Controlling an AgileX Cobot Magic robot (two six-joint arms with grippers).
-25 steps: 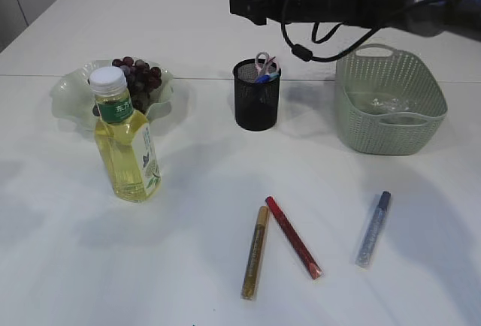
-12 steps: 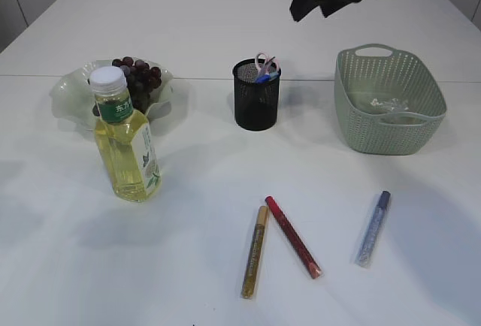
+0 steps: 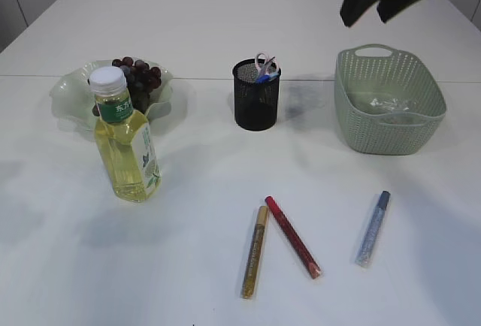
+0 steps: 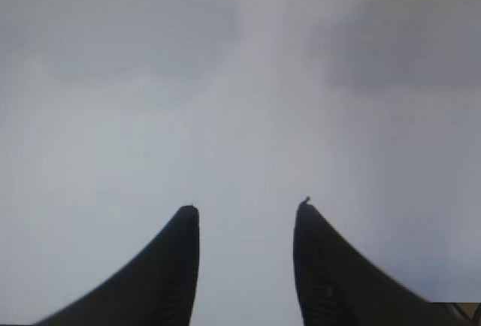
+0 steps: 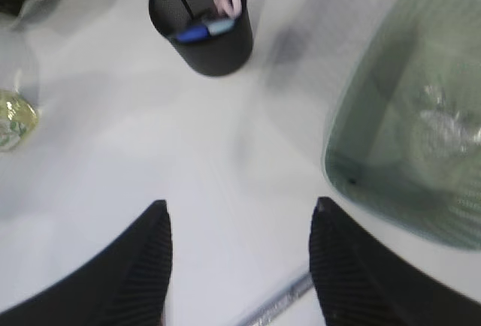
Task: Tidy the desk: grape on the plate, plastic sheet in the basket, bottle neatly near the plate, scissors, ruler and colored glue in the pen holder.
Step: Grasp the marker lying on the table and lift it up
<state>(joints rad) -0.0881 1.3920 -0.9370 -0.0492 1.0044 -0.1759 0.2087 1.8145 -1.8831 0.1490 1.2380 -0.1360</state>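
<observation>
Grapes [image 3: 137, 76] lie on the pale green plate [image 3: 68, 93]. The yellow bottle [image 3: 126, 144] stands upright just in front of the plate. The black mesh pen holder [image 3: 255, 101] holds pink scissors [image 3: 264, 63] and a blue item; it also shows in the right wrist view [image 5: 210, 29]. The plastic sheet [image 3: 389, 105] lies in the green basket [image 3: 391, 134]. Three glue sticks lie on the table: gold [image 3: 255, 252], red [image 3: 293, 237], silver-blue [image 3: 373, 228]. My right gripper [image 3: 374, 3] hangs open high above the basket's back. My left gripper [image 4: 246, 209] is open over bare table.
The basket [image 5: 451, 198] fills the right of the right wrist view, with the silver glue stick [image 5: 278, 303] between the fingers' lower edge. Part of the yellow bottle's body shows at its left.
My right arm has swung from above the pen holder to the right and up, now above the basket. Objects on the table have not moved.
</observation>
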